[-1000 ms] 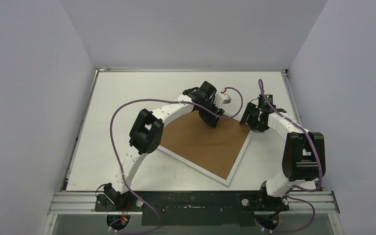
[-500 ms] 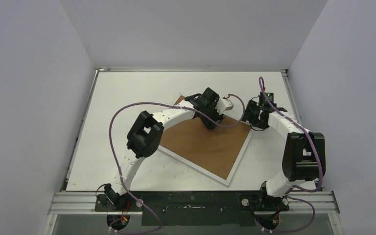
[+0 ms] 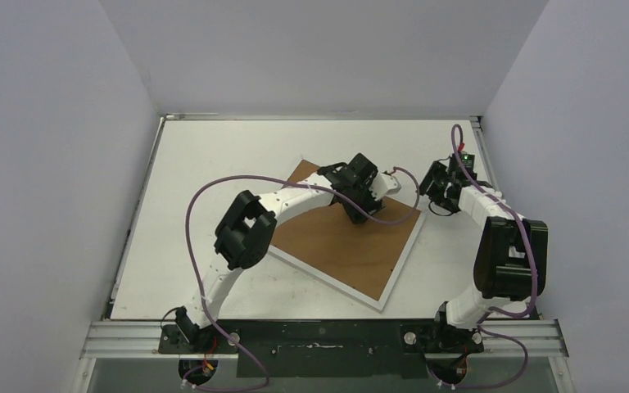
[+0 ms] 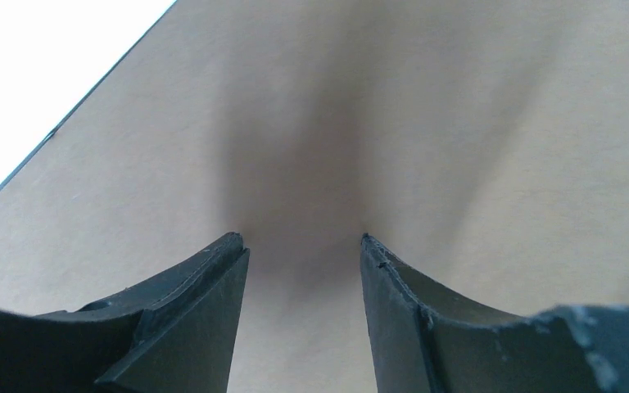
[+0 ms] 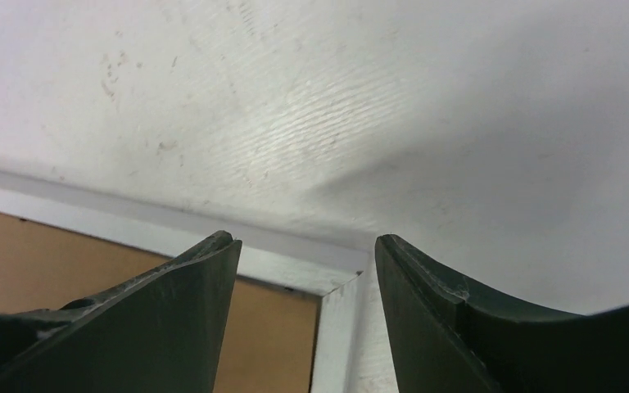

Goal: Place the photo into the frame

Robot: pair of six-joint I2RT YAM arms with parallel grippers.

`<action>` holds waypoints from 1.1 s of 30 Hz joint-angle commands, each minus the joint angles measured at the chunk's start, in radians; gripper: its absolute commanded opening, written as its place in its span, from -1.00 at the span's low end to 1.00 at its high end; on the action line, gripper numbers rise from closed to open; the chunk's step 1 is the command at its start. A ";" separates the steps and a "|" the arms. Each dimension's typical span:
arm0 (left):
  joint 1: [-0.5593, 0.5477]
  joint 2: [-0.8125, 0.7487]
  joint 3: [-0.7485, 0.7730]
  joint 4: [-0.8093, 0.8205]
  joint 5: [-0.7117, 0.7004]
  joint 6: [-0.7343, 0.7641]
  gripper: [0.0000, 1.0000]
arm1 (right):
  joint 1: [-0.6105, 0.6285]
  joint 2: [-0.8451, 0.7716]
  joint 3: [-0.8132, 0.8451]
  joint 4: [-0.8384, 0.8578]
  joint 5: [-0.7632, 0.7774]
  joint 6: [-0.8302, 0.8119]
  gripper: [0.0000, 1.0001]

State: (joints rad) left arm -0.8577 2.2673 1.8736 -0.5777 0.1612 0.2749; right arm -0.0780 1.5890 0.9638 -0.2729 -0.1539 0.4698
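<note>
Since the frame point(image 3: 325, 279) lies face down on the table point(image 3: 205, 172), what you see from above is its brown backing point(image 3: 352, 250), set as a skewed diamond with the long edges slanting from far left to near right; the photo shows in none of the views (it may sit under the backing, but you cannot confirm that from here). Your left gripper point(image 3: 355, 214) hangs over the far half of the backing, well inside the white rim; your right gripper point(image 3: 436, 203) sits just off the frame's right-hand corner, over bare table, so the right arm is plainly the nearer one to that corner.

From the left wrist, both fingers point(image 4: 205, 311) stand spread with nothing between them; the brown backing fills the view, their shadow close under the tips; whether the tips touch it you cannot tell.

From the right wrist, the fingers point(image 5: 172, 319) are likewise apart and hold nothing; the frame's white corner lies between them, just behind the tips, with brown to its left and scuffed table beyond.

Judging from this, whatever you do next to the rim or backing turns on that corner; it lies a little back toward the right arm's own base, so expect to draw the right gripper in, not reach out.
</note>
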 commanded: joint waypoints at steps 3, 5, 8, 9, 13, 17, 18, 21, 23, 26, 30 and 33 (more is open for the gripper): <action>-0.063 0.067 0.216 -0.094 0.047 0.020 0.02 | -0.025 0.032 -0.026 0.075 -0.036 0.034 0.30; -0.070 0.099 0.282 -0.114 0.051 0.021 0.02 | -0.026 0.031 -0.046 0.080 -0.052 0.032 0.26; -0.080 0.152 0.382 -0.151 0.048 0.020 0.02 | -0.022 0.027 -0.079 0.091 -0.073 0.036 0.21; -0.083 0.170 0.410 -0.160 0.048 0.018 0.02 | -0.022 0.027 -0.089 0.095 -0.075 0.039 0.20; -0.088 0.216 0.457 -0.174 0.037 0.017 -0.03 | -0.023 0.036 -0.114 0.113 -0.083 0.042 0.18; -0.089 0.248 0.463 -0.165 0.015 0.018 -0.17 | -0.035 0.057 -0.105 0.151 -0.086 0.073 0.18; -0.089 0.250 0.462 -0.162 0.006 0.019 -0.18 | -0.036 0.069 -0.097 0.157 -0.091 0.078 0.18; -0.090 0.241 0.434 -0.134 -0.017 0.023 -0.22 | -0.042 0.088 -0.090 0.180 -0.109 0.097 0.18; -0.090 0.220 0.391 -0.084 -0.039 0.026 -0.27 | -0.052 0.098 -0.083 0.192 -0.124 0.108 0.19; -0.097 0.199 0.352 -0.039 -0.059 0.052 -0.31 | -0.055 0.123 -0.076 0.206 -0.132 0.117 0.28; -0.113 0.194 0.334 -0.035 -0.076 0.102 -0.35 | -0.046 0.162 -0.096 0.233 -0.170 0.131 0.27; -0.118 0.169 0.280 -0.016 -0.095 0.136 -0.36 | -0.016 0.158 -0.123 0.232 -0.183 0.124 0.19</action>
State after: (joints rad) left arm -0.9649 2.4805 2.2169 -0.6304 0.1230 0.3424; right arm -0.1287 1.7126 0.8825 -0.0307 -0.3157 0.5907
